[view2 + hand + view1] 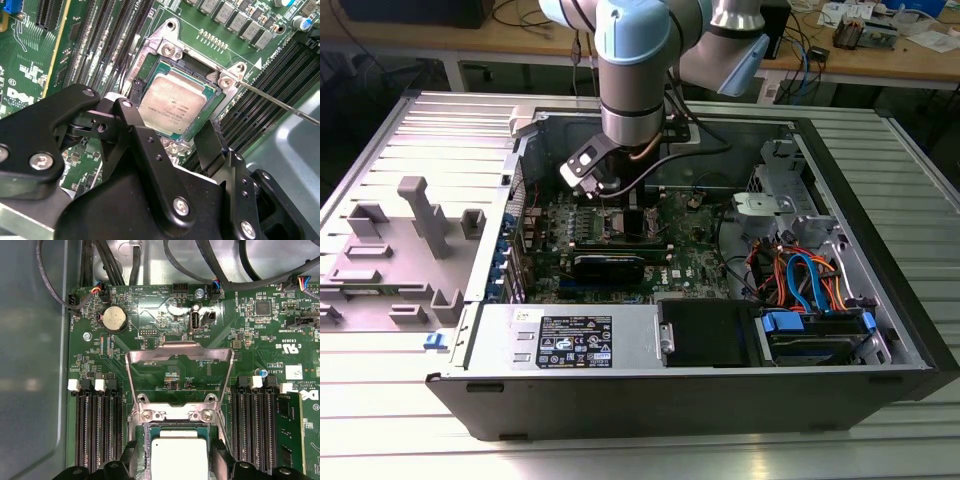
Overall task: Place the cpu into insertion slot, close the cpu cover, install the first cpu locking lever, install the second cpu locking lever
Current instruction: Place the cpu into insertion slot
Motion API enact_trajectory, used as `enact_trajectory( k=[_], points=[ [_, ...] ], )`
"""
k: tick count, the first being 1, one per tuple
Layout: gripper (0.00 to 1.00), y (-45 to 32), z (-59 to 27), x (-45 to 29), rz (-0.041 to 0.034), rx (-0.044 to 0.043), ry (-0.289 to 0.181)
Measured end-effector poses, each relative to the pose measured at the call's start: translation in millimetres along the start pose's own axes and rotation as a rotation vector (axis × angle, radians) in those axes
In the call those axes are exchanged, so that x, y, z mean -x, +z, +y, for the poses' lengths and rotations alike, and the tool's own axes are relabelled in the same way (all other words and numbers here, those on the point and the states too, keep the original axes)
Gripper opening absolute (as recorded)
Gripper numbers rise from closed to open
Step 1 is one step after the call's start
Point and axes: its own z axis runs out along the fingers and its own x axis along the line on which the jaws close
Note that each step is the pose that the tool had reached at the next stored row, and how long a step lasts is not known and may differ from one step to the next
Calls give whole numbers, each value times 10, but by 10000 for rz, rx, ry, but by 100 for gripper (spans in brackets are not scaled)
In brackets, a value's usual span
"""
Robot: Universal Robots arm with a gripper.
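In the exterior view the gripper (pixel 625 200) is poised at 12 o'clock from the black block (pixel 608 267). The cpu cover (pixel 180 354) is raised, and the cpu (pixel 172 102), seated in the insertion slot (pixel 149 54), is straddled by released fingers (pixel 209 147). The cpu is judged light, stiff and fragile; only opposite edges are to be gripped.

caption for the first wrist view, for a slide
Cpu seated in the insertion slot, cpu cover open, open gripper straddling the chip.

Arm (pixel 635 70) vert., wrist pointing straight down, gripper (pixel 167 125) low w/ fingers (pixel 209 147) spread apart.
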Motion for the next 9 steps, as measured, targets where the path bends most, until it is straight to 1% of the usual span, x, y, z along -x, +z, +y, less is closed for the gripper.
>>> enact_trajectory(
  k=[4, 7, 9],
  points=[
    [69, -2, 0, -7, 3, -2, 0],
    [69, -1, -1, -11, 87, -2, 6],
    [69, -1, -1, -11, 117, -1, 7]
  ],
)
